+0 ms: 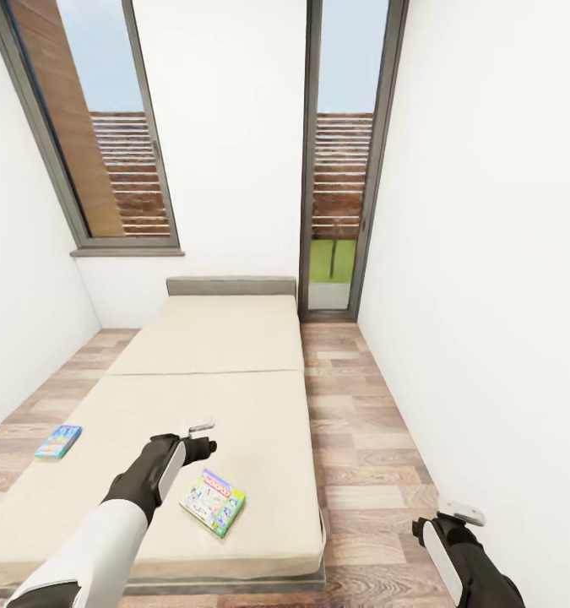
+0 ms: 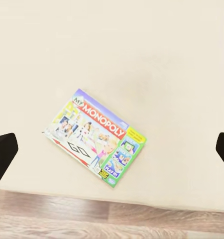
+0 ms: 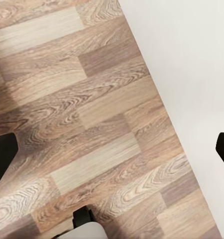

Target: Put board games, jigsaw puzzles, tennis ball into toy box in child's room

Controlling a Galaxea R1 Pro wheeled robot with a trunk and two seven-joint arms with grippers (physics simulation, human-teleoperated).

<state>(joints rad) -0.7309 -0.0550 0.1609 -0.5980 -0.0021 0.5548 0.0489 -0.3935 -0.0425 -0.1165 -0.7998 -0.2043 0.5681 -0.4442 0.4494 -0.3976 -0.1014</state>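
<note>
Here, two board games: a green-edged one (image 1: pixel 213 502) on the bed (image 1: pixel 234 355), a blue one (image 1: pixel 58 441) on the floor (image 1: pixel 361 439). Left gripper (image 2: pixel 112 149) spread wide above the first, holding nothing; right gripper (image 3: pixel 112 149) likewise released.

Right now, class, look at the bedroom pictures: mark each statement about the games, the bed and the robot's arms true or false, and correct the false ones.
1. The green-edged Monopoly board game box lies flat on the beige mattress. True.
2. The left gripper is shut on that box. False: its jaws are open above the mattress, apart from the box.
3. The small blue board game box lies on the wood-plank floor beside the bed. False: it lies on the mattress, at its edge.
4. The right gripper hangs over the wood-plank floor near the white wall. True.
5. The right gripper carries a ball. False: its jaws are open and empty.
</note>
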